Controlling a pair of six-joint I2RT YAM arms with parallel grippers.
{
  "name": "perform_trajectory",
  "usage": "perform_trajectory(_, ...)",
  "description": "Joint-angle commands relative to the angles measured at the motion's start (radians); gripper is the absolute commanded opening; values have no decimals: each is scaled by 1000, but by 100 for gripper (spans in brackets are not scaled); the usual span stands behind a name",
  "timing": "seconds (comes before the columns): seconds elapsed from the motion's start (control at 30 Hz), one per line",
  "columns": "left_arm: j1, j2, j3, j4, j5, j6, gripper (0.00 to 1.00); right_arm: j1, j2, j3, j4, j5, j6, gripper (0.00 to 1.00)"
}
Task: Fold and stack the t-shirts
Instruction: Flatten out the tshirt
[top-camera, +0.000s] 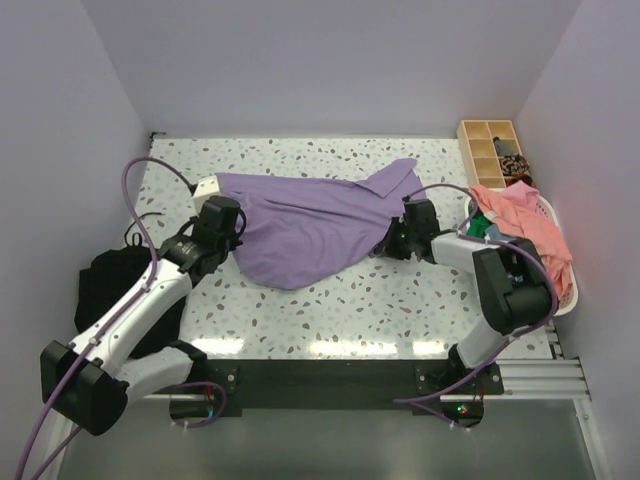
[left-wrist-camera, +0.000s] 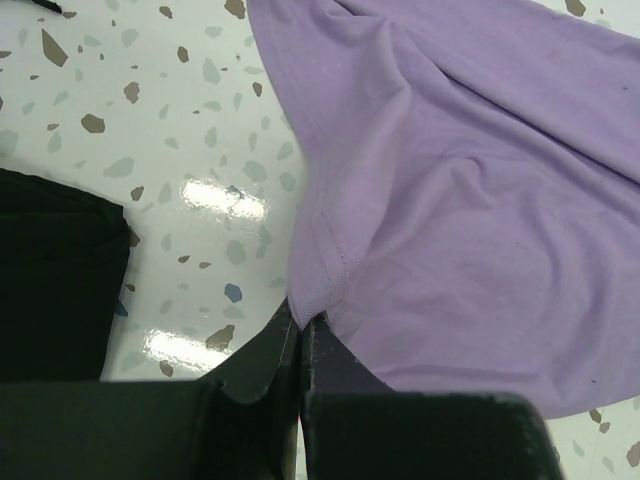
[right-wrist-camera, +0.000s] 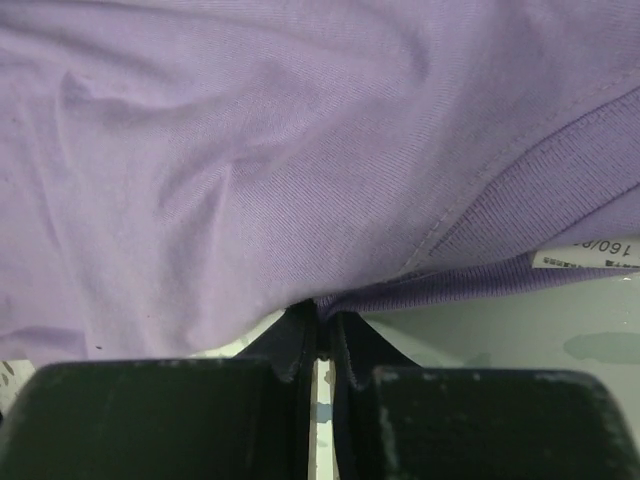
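Note:
The lavender t-shirt lies spread and wrinkled across the middle of the speckled table. My left gripper is at its left edge, shut on a hemmed corner of the lavender t-shirt, with the cloth pinched between the tips of the left gripper. My right gripper is at the shirt's right side. There the right gripper is shut on the ribbed collar edge of the lavender t-shirt. A salmon-pink t-shirt and a bit of green cloth lie in the basket.
A white basket stands at the table's right edge. A wooden compartment box sits at the back right. A black fabric bundle lies on the table at its left edge, also seen as the black bundle. A white size label shows by the collar.

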Motion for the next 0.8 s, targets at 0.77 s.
perform_trajectory(0.77, 27, 54, 273, -356, -18, 185, 0, 2, -470, 490, -1030, 269, -221, 0)
